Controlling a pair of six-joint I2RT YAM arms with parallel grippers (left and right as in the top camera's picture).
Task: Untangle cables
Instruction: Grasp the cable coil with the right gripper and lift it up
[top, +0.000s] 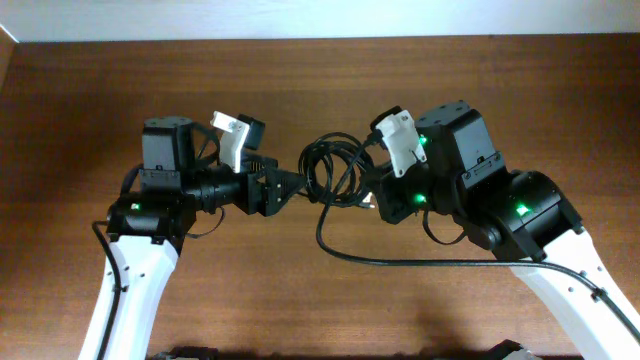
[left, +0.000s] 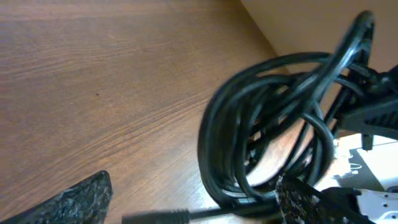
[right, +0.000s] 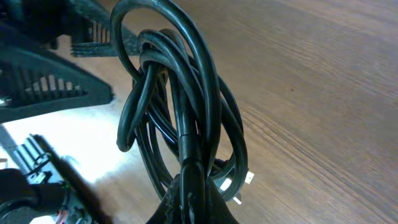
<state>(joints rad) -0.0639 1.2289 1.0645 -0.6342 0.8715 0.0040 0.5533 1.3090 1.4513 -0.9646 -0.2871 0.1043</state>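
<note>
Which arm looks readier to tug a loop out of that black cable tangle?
Left. The left end effector is open and empty beside the cables, while the right end effector grips them, likely as the anchor.

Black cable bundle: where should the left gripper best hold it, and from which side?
Probably grip the bundle of thin black cables at its left edge, approaching from where the left gripper is: that rounded edge bulges toward it, while the right gripper clamps the opposite side.
</note>
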